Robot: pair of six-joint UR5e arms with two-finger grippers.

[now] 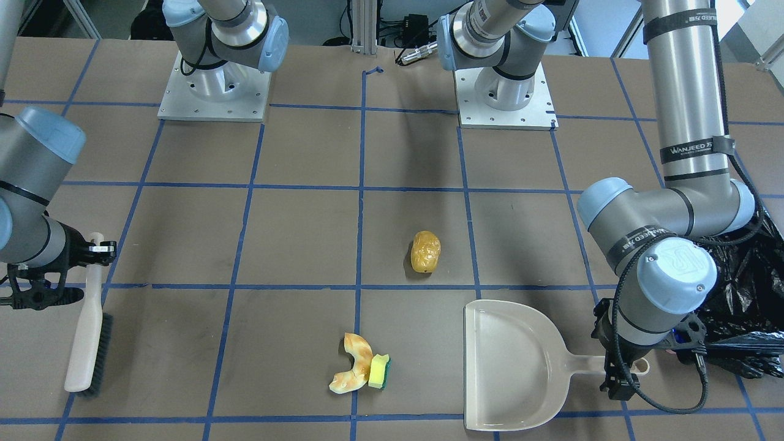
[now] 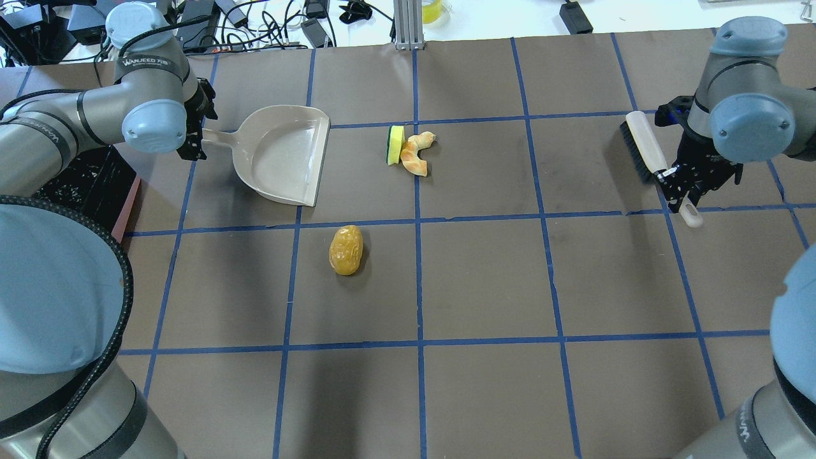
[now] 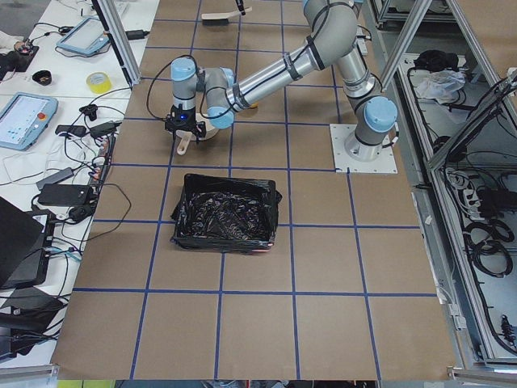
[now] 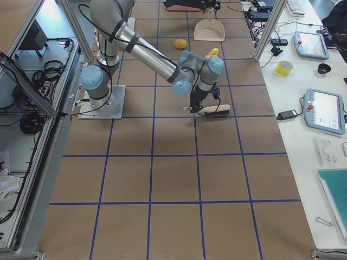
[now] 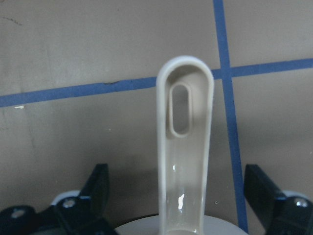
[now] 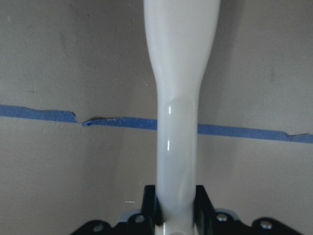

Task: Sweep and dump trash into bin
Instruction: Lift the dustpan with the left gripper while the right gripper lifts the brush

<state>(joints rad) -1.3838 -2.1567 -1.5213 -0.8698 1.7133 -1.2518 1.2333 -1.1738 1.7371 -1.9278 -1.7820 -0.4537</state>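
Observation:
The golden-brown potato-like lump (image 1: 425, 252) lies mid-table. The curved bread piece (image 1: 352, 367) and the yellow-and-green sponge (image 1: 380, 371) lie touching each other, a little way from the open mouth of the beige dustpan (image 1: 508, 367). My left gripper (image 1: 621, 370) is open, its fingers (image 5: 98, 183) wide apart on either side of the dustpan handle (image 5: 185, 147). My right gripper (image 2: 676, 182) is shut on the handle of the beige brush (image 2: 644, 150), whose bristles rest on the table. The bin (image 3: 226, 214), lined with a black bag, stands beyond the left arm.
Blue tape lines grid the brown table (image 2: 484, 280). The bin's black bag (image 1: 747, 306) shows behind the left arm's elbow. The arm bases (image 1: 214, 92) stand at the robot's edge of the table.

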